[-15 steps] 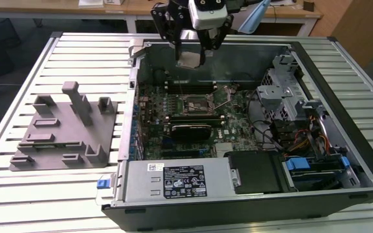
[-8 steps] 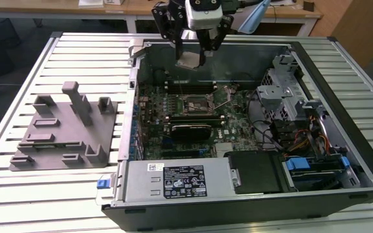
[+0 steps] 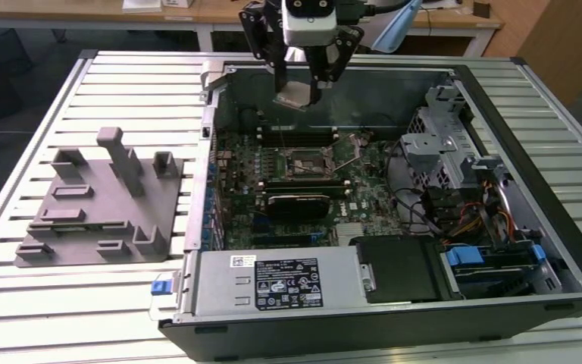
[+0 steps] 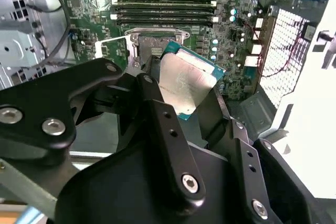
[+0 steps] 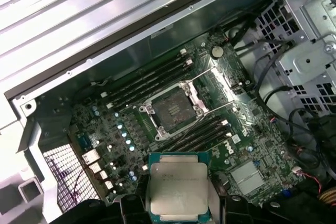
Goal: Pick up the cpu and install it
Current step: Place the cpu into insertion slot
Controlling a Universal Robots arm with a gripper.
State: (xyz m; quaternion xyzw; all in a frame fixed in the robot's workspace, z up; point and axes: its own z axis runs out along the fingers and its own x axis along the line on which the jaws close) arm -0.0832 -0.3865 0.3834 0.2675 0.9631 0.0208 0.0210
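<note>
My gripper is shut on the cpu, a small flat square chip with a pale silver top and a green edge. It hangs tilted in the air over the far part of the open computer case, above and beyond the socket. In the second wrist view the cpu sits between the black fingers. The first wrist view shows the cpu flat-on, with the dark square socket and its open metal frame below on the motherboard.
The open case holds memory sticks beside the socket, a drive cage and cables at the exterior view's right, a power supply at the front. A grey plastic holder with upright posts stands on the slatted table at the left.
</note>
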